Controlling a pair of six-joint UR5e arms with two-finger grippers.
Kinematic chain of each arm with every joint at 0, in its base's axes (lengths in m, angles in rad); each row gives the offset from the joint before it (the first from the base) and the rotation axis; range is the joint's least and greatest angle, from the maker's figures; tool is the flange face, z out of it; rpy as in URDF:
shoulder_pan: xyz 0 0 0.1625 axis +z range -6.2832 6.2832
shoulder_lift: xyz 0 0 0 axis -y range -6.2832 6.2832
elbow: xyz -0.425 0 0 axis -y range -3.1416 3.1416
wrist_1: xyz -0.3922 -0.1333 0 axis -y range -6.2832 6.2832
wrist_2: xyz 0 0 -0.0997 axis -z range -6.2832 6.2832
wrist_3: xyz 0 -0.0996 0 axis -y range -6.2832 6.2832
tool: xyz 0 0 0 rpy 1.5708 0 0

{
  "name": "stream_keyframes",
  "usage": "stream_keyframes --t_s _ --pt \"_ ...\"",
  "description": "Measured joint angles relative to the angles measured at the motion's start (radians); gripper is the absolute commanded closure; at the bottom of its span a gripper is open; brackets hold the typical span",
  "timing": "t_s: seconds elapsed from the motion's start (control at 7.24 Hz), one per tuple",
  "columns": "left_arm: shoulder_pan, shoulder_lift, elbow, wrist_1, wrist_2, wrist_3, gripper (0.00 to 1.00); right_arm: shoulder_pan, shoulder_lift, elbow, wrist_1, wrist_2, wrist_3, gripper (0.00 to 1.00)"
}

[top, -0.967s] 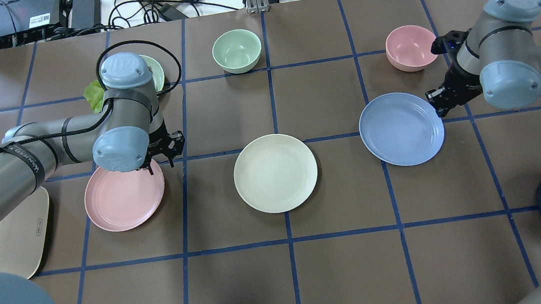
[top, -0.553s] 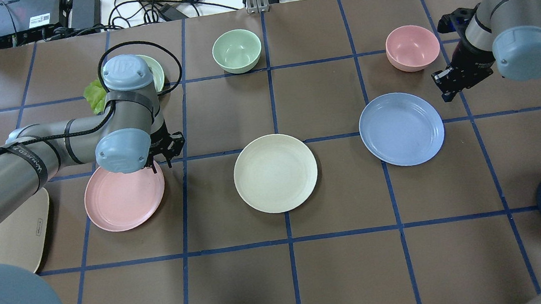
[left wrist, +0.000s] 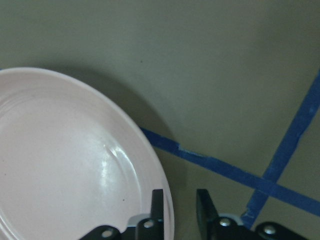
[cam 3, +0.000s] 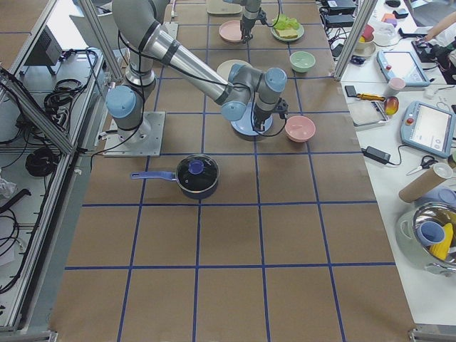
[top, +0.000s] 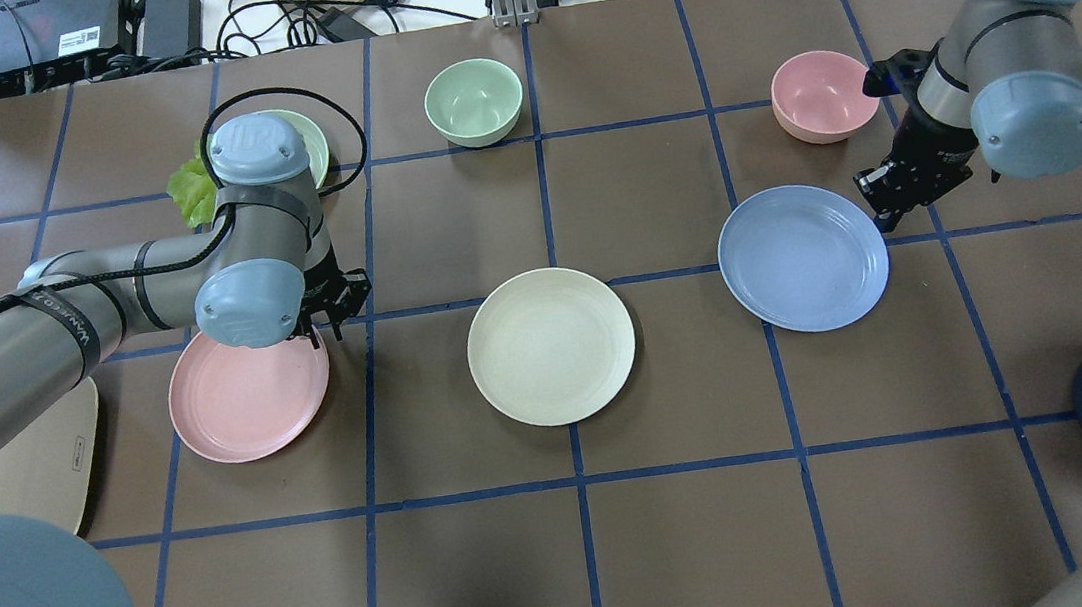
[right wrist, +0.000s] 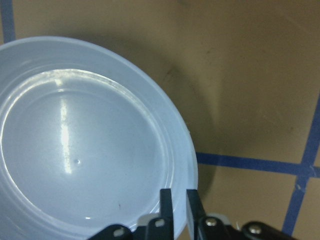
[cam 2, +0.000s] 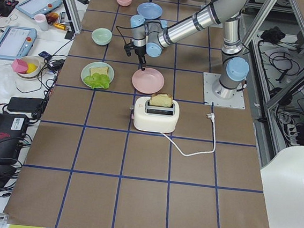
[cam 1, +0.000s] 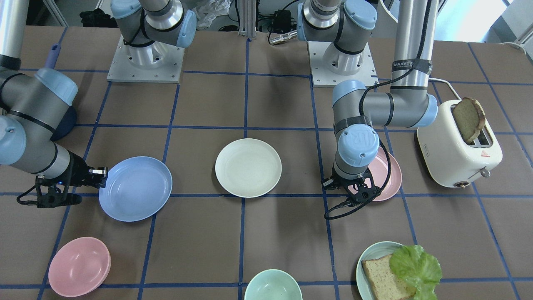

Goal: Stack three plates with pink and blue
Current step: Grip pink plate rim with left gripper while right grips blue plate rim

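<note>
A pink plate [top: 245, 400] lies at the left, a cream plate [top: 551, 346] in the middle and a blue plate [top: 803, 261] at the right, all flat on the table and apart. My left gripper [top: 327, 321] is low at the pink plate's far right rim. In the left wrist view [left wrist: 179, 202] its jaws straddle the rim with a gap showing, so it is open. My right gripper [top: 878, 208] is at the blue plate's far right rim. In the right wrist view [right wrist: 179, 202] its fingers are nearly closed just above that rim [right wrist: 192, 165], not gripping it.
A pink bowl [top: 824, 95] stands just behind the right gripper and a green bowl [top: 473, 99] at the back middle. A plate with bread and lettuce [cam 1: 399, 271] sits behind the left arm. A toaster [cam 1: 458, 141] is at the left, a dark pot [cam 3: 196, 174] near the right.
My right gripper moved back and away from the blue plate, then came back to its rim. My left arm shifted slightly at the pink plate. The plates have not moved.
</note>
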Motion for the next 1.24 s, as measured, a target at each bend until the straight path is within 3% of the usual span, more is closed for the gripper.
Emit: stream_keyframes --t_s 0.55,0.69,0.83,1.11,1.24 --pt "-0.002 -0.018 0.006 0.002 0.023 0.033 1.00 -0.005 0.021 0.049 -0.083 0.020 -0.015 0.51" --pt "-0.005 -0.023 0.010 0.002 0.070 0.047 1.00 -0.005 0.021 0.048 -0.087 0.018 -0.016 0.72" --pt "-0.008 -0.028 0.019 0.002 0.109 0.069 1.00 -0.005 0.022 0.048 -0.089 0.016 -0.018 0.80" --pt "-0.014 -0.033 0.049 -0.005 0.162 0.140 1.00 -0.006 0.022 0.047 -0.090 0.016 -0.018 0.69" --pt "-0.020 -0.039 0.066 -0.009 0.174 0.183 1.00 -0.005 0.020 0.044 -0.089 0.013 -0.015 0.68"
